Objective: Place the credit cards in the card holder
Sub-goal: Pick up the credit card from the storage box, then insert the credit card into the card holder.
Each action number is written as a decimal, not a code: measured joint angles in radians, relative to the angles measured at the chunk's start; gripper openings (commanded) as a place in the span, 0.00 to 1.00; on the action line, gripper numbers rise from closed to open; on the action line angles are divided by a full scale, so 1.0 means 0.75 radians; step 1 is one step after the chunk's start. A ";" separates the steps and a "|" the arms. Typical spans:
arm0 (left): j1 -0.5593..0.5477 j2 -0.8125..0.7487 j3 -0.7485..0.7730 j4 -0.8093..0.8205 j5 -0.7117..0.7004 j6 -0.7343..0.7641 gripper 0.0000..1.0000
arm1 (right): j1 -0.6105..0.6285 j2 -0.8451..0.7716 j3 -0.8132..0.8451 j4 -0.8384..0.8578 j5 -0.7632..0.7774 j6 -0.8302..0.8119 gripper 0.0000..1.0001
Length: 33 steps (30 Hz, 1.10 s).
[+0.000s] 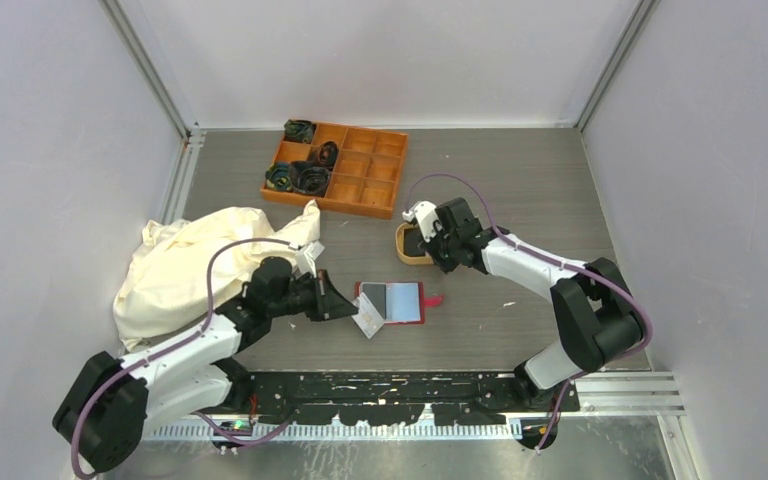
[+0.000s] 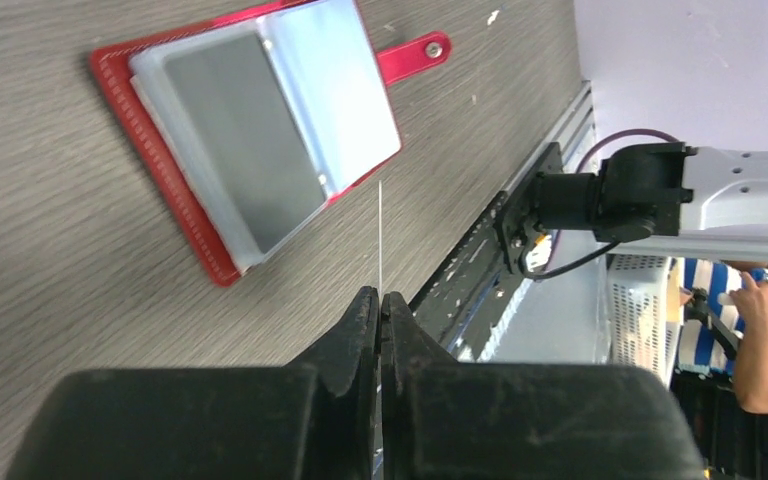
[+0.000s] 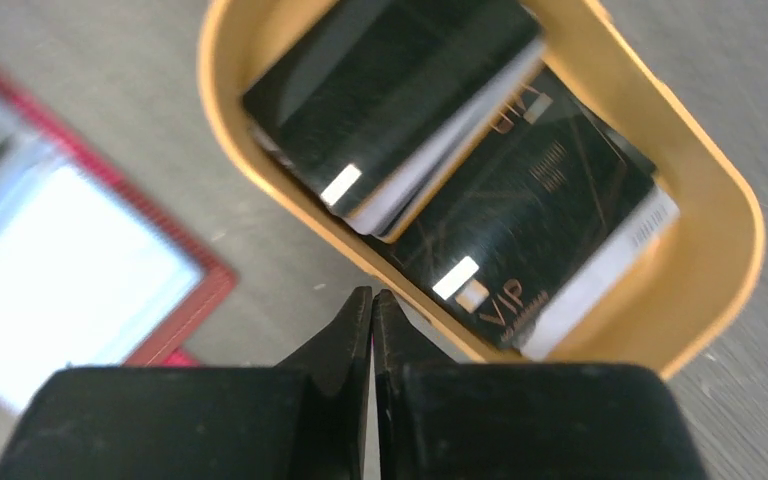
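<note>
Left wrist view: the left gripper point(image 2: 380, 296) is clamped on a thin pale credit card point(image 2: 380, 235). The card is seen edge-on, as a fine white line projecting straight ahead of the fingertips. The small red leather-like folding card holder point(image 2: 250, 150) lies open and flat on the grey wood-grain table point(image 2: 50, 300). It lies ahead of the card's free edge and to the left in this view. The card's tip is just beside the holder's near red border; contact cannot be confirmed. The holder's long axis runs diagonally across the view, with the red snap tab point(image 2: 415, 55) at the far end.

Top external view: the holder lies between the two arms, and the left gripper is the nearer. As a judgement, the coming move depends on turning the held card's plane to match a flat pocket and lining its leading edge up with that pocket's mouth.

Right wrist view: the right gripper point(image 3: 372, 300) has its fingers closed together, with no card visible between them. Its tips sit at the near rim of the tan oval tray point(image 3: 720, 230). The tray holds the remaining black credit cards point(image 3: 520, 210), overlapped, with pale edges showing between them.

Limits of observation:
- The held card's face is hidden in the wrist view.
- The pocket mouths of the holder cannot be made out.
- The cards in the tray overlap, so they cannot be counted.
</note>
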 measured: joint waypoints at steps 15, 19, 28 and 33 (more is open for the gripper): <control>0.201 0.545 0.293 0.097 0.432 0.082 0.00 | -0.054 -0.021 0.114 -0.327 -0.535 -0.315 0.33; 0.219 0.669 0.374 0.069 0.483 0.122 0.00 | -0.050 -0.010 0.127 -0.475 -0.701 -0.463 0.33; 0.220 0.769 0.544 -0.147 0.480 0.311 0.00 | 0.038 0.042 0.127 -0.550 -0.748 -0.547 0.33; 0.220 0.834 0.578 -0.289 0.442 0.391 0.00 | 0.106 0.042 0.127 -0.534 -0.689 -0.546 0.33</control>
